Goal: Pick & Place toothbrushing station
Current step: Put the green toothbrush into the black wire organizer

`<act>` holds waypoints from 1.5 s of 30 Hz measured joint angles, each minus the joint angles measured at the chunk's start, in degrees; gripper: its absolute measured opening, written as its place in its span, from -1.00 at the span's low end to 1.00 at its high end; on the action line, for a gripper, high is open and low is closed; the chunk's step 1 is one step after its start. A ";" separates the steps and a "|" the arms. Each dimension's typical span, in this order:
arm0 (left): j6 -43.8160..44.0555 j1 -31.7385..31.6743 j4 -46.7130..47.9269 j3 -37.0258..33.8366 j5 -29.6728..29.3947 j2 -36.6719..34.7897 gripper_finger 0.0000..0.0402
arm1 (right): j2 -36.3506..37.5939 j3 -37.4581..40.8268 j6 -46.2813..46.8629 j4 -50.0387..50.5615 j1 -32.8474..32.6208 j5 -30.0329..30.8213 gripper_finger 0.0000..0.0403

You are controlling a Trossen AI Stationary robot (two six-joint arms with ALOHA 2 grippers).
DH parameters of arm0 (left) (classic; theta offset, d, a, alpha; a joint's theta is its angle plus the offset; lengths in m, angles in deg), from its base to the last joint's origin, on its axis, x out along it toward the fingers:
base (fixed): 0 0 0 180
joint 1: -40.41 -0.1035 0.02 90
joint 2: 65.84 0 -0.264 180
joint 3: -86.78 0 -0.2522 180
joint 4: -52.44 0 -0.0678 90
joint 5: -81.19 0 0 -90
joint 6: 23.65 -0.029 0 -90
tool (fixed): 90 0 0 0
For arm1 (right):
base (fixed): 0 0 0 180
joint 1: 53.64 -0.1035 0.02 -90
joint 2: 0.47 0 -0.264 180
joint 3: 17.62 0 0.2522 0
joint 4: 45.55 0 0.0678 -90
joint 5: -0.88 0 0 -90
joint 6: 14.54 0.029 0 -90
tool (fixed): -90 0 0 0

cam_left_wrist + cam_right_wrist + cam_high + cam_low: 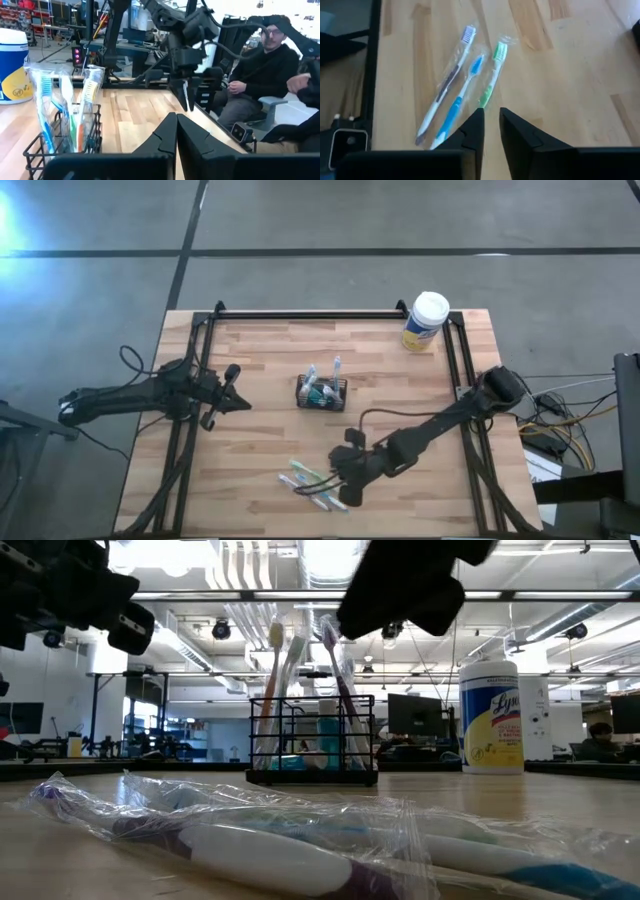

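Beneath the right claw (341, 480), three wrapped toothbrushes lie side by side on the wooden surface (260, 430): a purple-handled toothbrush (445, 85), a blue toothbrush (457, 102) and a green toothbrush (491, 75). This claw hangs well above the handle end of the green one, its fingers a narrow gap apart and holding nothing; the green handle runs toward that gap but is not yet between the fingers.

Beyond the right claw, toward the middle of the surface, stands the toothbrushing station (321, 393), a small black wire-mesh holder. Several wrapped brushes already stand upright in it, heads up, as the low view and the left wrist view both show, so part of the job looks done. The three on the surface are what remains, and the green one appears to be next in line.

Off to the far side of the station from the right claw, the left claw (238, 404) waits with its fingers pressed together, empty, pointing toward the holder. A white-lidded wipes canister (426, 321) stands well apart near the back corner. A seated person (265, 75) is visible beyond the edge of the surface.
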 joint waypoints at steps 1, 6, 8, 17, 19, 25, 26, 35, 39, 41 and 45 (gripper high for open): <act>0.38 0.00 -0.04 0.00 0.00 -0.01 -0.94 | -1.08 -1.73 0.23 1.50 0.05 -0.03 -0.68; 1.27 0.00 -0.52 0.00 0.00 -0.02 -0.94 | -7.94 -10.41 1.45 10.94 0.08 -0.25 -0.50; 2.68 0.00 -0.96 0.00 -0.09 -0.02 -0.94 | -10.63 -13.28 1.43 13.60 0.08 -1.49 -0.43; 5.83 0.02 -1.21 0.00 -0.19 0.09 -0.94 | -16.98 -19.18 2.99 16.58 0.44 -3.53 -0.18; 6.16 0.02 -1.16 0.00 -0.20 0.09 -0.94 | -16.99 -19.06 4.71 16.39 0.46 -3.46 -0.14; 8.13 0.04 -1.24 0.00 -0.50 0.11 -0.94 | -17.01 -16.24 9.28 15.05 0.24 -3.27 -0.09; 8.52 0.04 -1.20 0.00 -0.50 0.11 -0.94 | -17.01 -15.54 9.85 13.84 0.15 -3.24 -0.09; 8.80 0.04 -1.72 0.00 -0.50 0.11 -0.94 | -17.01 -13.13 10.54 10.02 -0.74 -3.00 -0.09; 8.77 0.04 -1.74 -0.02 -0.50 0.11 -0.94 | -17.01 -12.69 10.48 9.87 -0.67 -2.91 -0.09; 8.77 0.04 -1.72 -0.02 -0.50 0.11 -0.94 | -17.01 -12.02 10.46 9.90 -0.68 -3.00 -0.09; 8.64 0.04 -1.70 -0.02 -0.50 0.11 -0.94 | -17.01 -10.90 10.97 9.88 -0.90 -3.40 -0.09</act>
